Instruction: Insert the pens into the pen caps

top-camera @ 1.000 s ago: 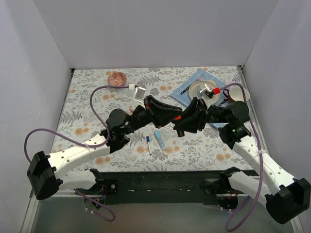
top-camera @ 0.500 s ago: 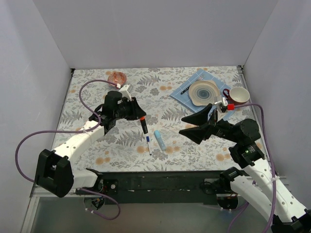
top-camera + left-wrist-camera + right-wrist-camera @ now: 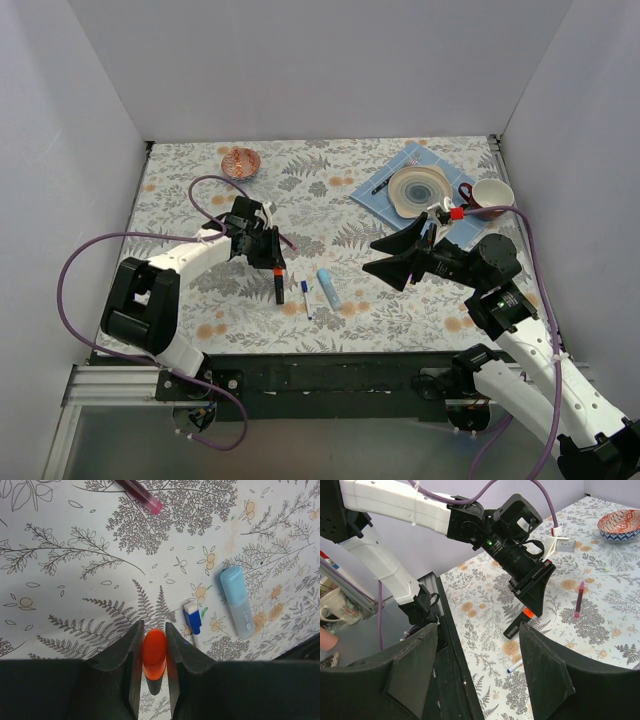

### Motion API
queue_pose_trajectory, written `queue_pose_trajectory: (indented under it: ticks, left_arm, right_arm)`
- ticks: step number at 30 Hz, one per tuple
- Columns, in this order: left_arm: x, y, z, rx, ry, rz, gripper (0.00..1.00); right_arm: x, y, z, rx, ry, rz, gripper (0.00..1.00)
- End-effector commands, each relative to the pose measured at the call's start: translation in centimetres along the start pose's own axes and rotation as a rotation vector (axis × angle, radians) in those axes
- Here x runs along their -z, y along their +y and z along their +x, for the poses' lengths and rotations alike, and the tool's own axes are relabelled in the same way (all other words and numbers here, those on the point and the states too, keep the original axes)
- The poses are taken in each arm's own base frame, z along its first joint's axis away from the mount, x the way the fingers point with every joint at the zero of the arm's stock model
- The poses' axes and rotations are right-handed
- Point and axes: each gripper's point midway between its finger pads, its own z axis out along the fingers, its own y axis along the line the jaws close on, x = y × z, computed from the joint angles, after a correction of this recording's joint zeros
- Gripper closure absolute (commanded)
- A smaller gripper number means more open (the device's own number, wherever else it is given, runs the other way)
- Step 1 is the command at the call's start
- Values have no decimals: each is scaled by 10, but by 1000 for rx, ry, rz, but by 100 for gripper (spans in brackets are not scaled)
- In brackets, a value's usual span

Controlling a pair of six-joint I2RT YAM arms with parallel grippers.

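L end effector clamped on black marker, axis shallow, tip down near surface | white pen just beside, blue marker beyond | R end effector spread, empty, well apart | loose caps not discernible

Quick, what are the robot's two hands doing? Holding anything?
Left gripper: closed on the black marker, orange end showing between its fingers.
Right gripper: open, holding nothing.
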Motion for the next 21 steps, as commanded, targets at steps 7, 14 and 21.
queue_pose_trajectory:
  ticks: [7, 14, 21]
  left_arm:
    - [-10, 10, -2, 117, -19, -56, 71]
    - [-7, 25, -16, 156, -81, -160, 60]
    - [16, 47, -81, 245, -307, -388, 48]
  right_arm:
    - [1, -2, -5, 45, -20, 15, 27]
    - [2, -1, -7, 51, -20, 20, 27]
    - [4, -3, -8, 50, -28, 44, 27]
